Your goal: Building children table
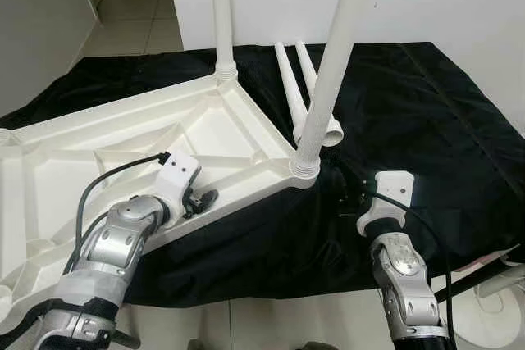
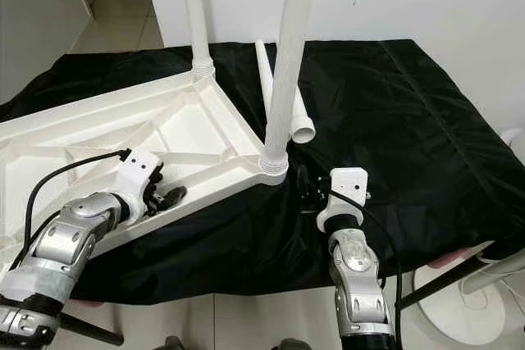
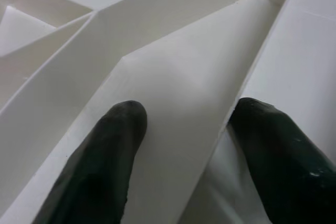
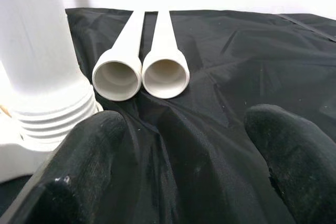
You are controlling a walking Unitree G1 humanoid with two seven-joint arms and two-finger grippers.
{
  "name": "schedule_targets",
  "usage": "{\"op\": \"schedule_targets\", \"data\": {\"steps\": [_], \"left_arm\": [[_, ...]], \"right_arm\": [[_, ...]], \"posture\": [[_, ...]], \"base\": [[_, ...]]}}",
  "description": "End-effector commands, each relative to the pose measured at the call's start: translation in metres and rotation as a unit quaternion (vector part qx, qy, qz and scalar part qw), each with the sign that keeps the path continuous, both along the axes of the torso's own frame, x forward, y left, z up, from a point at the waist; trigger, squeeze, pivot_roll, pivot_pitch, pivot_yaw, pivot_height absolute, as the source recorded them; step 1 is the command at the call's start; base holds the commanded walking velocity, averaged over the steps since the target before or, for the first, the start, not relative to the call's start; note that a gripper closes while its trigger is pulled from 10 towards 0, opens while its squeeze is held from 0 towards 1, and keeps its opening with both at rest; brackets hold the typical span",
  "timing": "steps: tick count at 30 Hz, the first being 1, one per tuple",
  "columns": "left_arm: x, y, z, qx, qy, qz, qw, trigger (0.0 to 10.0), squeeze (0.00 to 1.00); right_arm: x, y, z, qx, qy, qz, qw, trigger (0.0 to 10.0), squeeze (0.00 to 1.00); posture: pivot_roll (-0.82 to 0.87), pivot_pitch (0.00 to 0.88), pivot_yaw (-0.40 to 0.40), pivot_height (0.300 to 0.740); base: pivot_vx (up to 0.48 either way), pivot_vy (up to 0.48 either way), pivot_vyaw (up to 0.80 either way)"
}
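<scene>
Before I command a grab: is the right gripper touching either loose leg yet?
Apart. The right wrist view shows black cloth between the right gripper and the two loose legs.

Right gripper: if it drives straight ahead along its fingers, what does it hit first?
Probably the open ends of the two loose legs lying on the black cloth, seen straight ahead between the open right gripper fingers. Depth is unclear; the screwed-in leg stands just beside that line.

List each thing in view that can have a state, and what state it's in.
Tabletop: upside down on the black cloth, ribs up.
Near leg: upright, seated in its corner socket.
Far leg: upright, seated in its corner socket.
Two loose legs: lying side by side on the cloth.
Left end effector: open, straddling a tabletop rib.
Right end effector: open, holding nothing.
</scene>
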State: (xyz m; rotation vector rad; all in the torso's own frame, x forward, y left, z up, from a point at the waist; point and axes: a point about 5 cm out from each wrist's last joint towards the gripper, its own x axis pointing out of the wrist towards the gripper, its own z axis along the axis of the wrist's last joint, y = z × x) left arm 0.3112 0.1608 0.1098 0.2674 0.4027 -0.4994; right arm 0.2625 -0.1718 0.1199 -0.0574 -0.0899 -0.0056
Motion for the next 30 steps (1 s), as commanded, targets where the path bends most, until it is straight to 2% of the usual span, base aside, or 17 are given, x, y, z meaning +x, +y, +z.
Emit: {"op": "schedule_targets", "data": {"steps": [1, 9, 19, 27, 28, 29, 30], "left_arm": [[0.009, 0.029, 0.006, 0.049, -0.034, 0.132, 0.989, 0.0, 0.00], [0.013, 0.027, 0.013, 0.040, -0.041, 0.151, 0.987, 0.0, 0.00], [0.018, 0.021, 0.014, 0.041, -0.046, 0.145, 0.987, 0.0, 0.00], [0.024, 0.023, 0.017, 0.046, -0.054, 0.164, 0.984, 0.0, 0.00], [0.026, 0.018, 0.018, 0.047, -0.061, 0.149, 0.986, 10.0, 0.00], [0.026, 0.018, 0.018, 0.047, -0.061, 0.149, 0.986, 10.0, 0.00], [0.025, 0.010, 0.021, 0.038, -0.070, 0.127, 0.989, 10.0, 0.00]], "right_arm": [[0.002, 0.000, -0.001, 0.000, 0.001, -0.005, 1.000, 10.0, 0.00], [0.004, 0.000, 0.000, 0.002, -0.002, -0.010, 1.000, 10.0, 0.00], [0.007, 0.002, 0.001, 0.002, -0.005, -0.010, 1.000, 10.0, 0.00], [0.008, 0.001, 0.002, -0.001, -0.008, -0.014, 1.000, 10.0, 0.00], [0.008, 0.001, 0.002, -0.002, -0.008, -0.014, 1.000, 10.0, 0.00], [0.008, 0.001, 0.002, -0.002, -0.008, -0.014, 1.000, 10.0, 0.00], [0.008, 0.002, 0.001, -0.002, -0.008, -0.014, 1.000, 10.0, 0.00]], "posture": [[-0.09, 0.000, 0.046, 0.740], [-0.09, 0.000, 0.047, 0.740], [-0.09, 0.000, 0.047, 0.740], [-0.09, 0.000, 0.049, 0.740], [-0.09, 0.000, 0.048, 0.740], [-0.09, 0.000, 0.048, 0.740], [-0.09, 0.000, 0.048, 0.740]], "base": [[0.000, 0.000, 0.00], [0.000, 0.000, 0.00], [0.000, 0.000, 0.00], [0.000, 0.000, 0.00], [0.000, 0.000, 0.00], [0.000, 0.000, 0.00], [0.000, 0.000, 0.00]]}}
